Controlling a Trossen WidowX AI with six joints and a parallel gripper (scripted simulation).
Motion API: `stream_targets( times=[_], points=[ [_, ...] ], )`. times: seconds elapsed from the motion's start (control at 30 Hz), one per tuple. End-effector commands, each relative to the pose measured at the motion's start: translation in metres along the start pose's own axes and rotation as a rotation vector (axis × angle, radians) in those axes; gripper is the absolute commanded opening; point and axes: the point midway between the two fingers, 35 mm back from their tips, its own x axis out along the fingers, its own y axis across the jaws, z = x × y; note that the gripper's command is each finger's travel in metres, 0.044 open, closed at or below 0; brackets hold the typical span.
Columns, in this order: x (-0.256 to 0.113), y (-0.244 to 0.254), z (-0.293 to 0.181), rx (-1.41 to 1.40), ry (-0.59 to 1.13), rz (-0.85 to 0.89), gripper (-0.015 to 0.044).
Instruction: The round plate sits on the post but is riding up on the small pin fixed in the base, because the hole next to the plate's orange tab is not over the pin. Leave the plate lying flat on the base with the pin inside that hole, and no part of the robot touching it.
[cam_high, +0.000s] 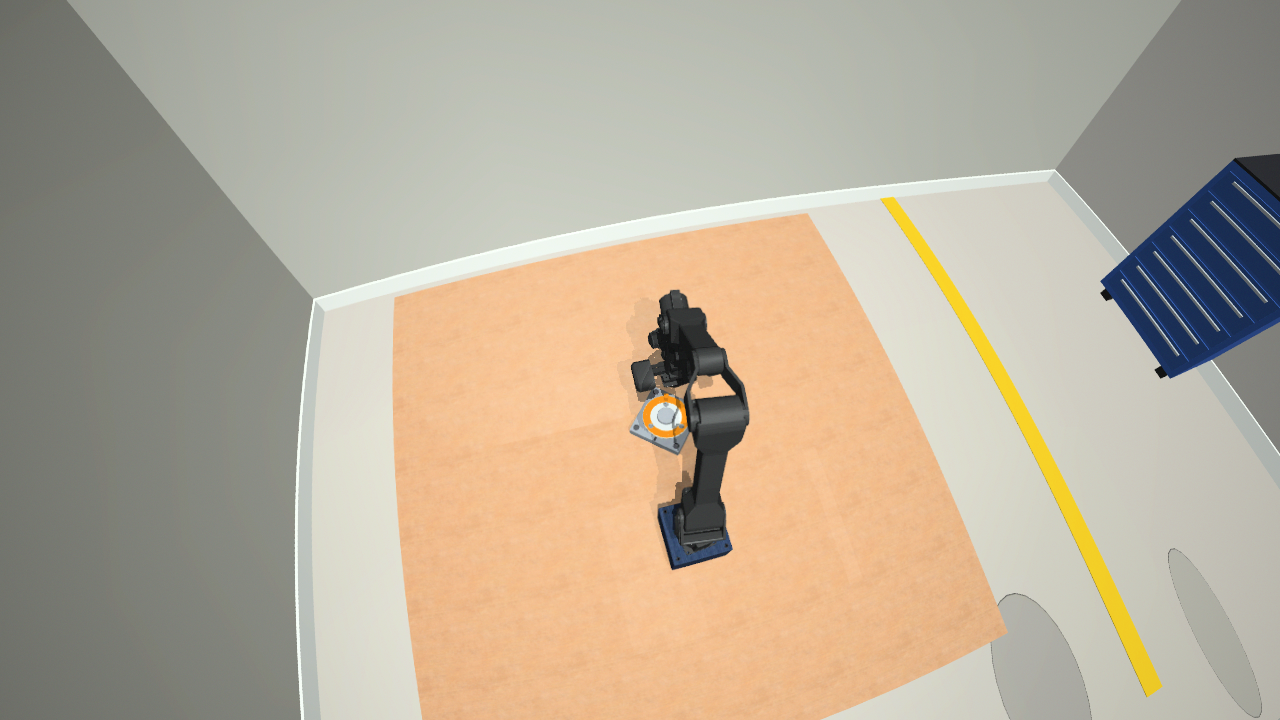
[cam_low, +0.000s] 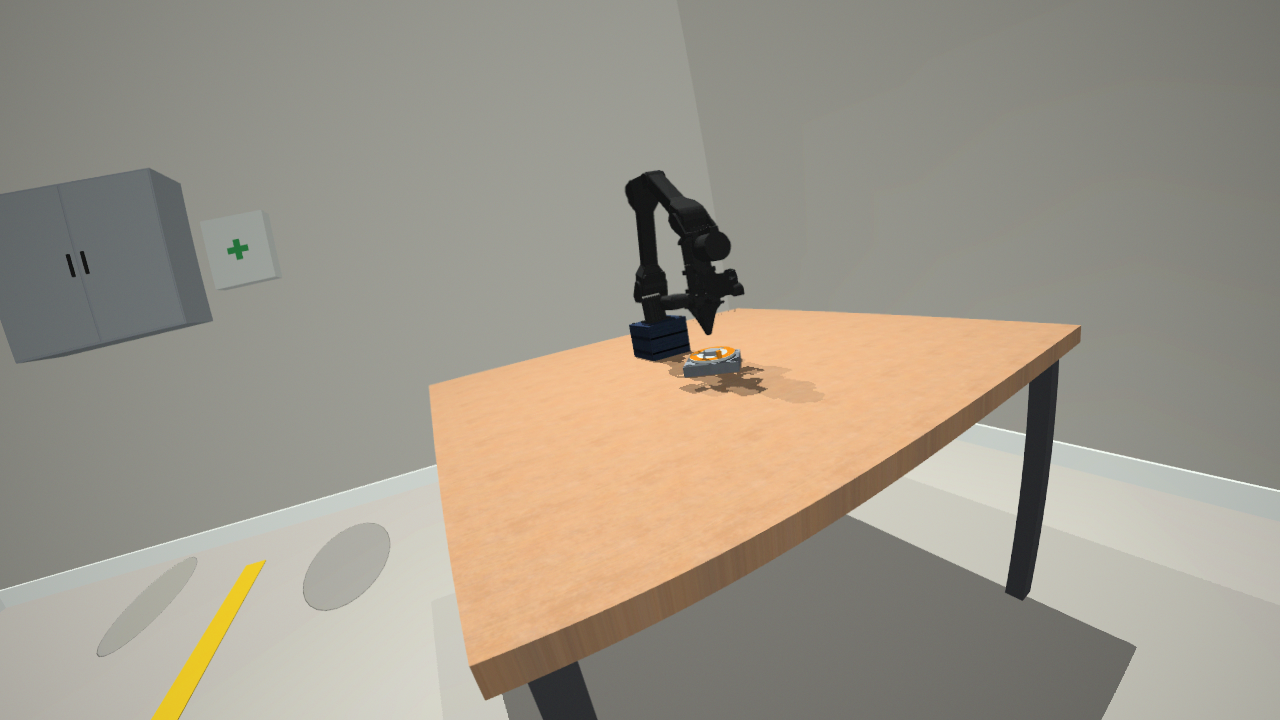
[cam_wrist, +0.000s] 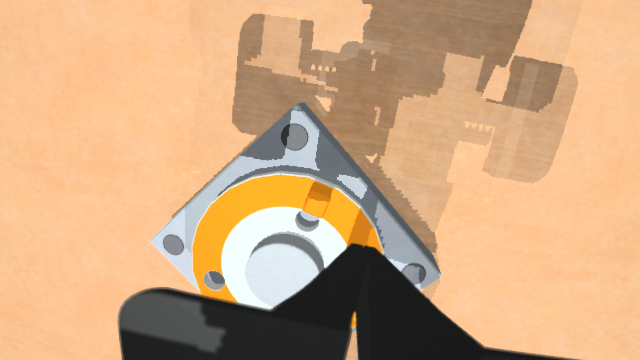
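Observation:
The round plate, orange outside and white inside, sits around the grey post on the square grey base. Its orange tab stands near the upper rim in the wrist view, with a hole just inward of it. Another hole is at the lower left. I cannot make out the pin or how far the plate tilts. My gripper is shut and empty. Its tips are above the plate, apart from it, and hide its lower right part in the wrist view.
The base lies on the wooden table, with the arm's blue mount close by. The bent arm reaches over beside the plate and casts shadows around the base.

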Motion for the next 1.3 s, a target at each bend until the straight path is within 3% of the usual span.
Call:
stream_targets(
  times=[0.0,0.2,1.27],
  points=[
    [0.016,0.001,-0.003,-0.008,0.014,-0.003,0.0],
    [0.048,0.001,-0.004,-0.008,0.014,-0.003,0.0],
    [0.049,0.03,0.006,-0.008,0.013,0.0,0.0]
  ],
)
